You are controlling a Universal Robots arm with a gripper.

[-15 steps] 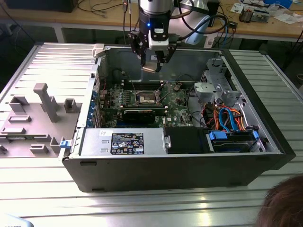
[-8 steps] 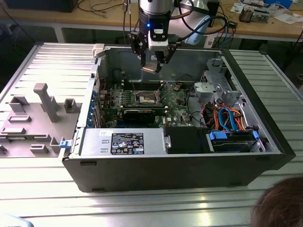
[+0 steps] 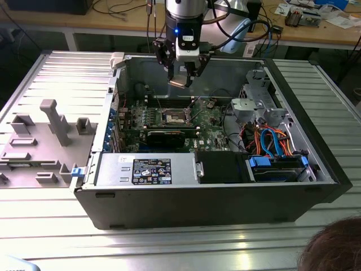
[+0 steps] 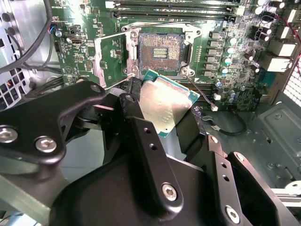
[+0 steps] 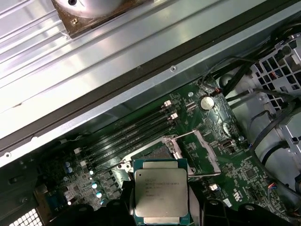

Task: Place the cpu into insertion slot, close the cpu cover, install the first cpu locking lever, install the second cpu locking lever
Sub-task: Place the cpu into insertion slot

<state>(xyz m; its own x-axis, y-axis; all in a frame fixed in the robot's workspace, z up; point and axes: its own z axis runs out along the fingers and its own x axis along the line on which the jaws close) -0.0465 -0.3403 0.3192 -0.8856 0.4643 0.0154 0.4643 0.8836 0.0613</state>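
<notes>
Exterior view: the gripper [image 3: 180, 79] hangs over the open pc case [image 3: 316, 164], up near the back wall and above the motherboard [image 3: 211, 127]. There's a small pale flat thing between its tips, prob the cpu [image 3: 179, 83], tho it's tiny from here. It's in the air, well clear of the board, w/ the socket [image 3: 173, 117] below it.

Second wrist view: much better look. The cpu [image 4: 164, 106] is a flat square chip w/ a dull silver-grey metal top and a thin green edge around it, held at a tilt. The black fingers [image 4: 133, 101] sit against opposite edges, one per side, so the jaws are clamped on the chip. The socket beyond it is bare, contacts showing. The cpu cover [image 4: 109, 60] is flipped up beside the socket, and you can see green board thru its square opening.

First wrist view: the cpu [image 5: 160, 190] is nearly face-on, w/ a grey lid, faint print on it and a green rim. Dark finger parts flank it on both sides. The socket is apart from it, and the cover stands open next to the socket.
</notes>
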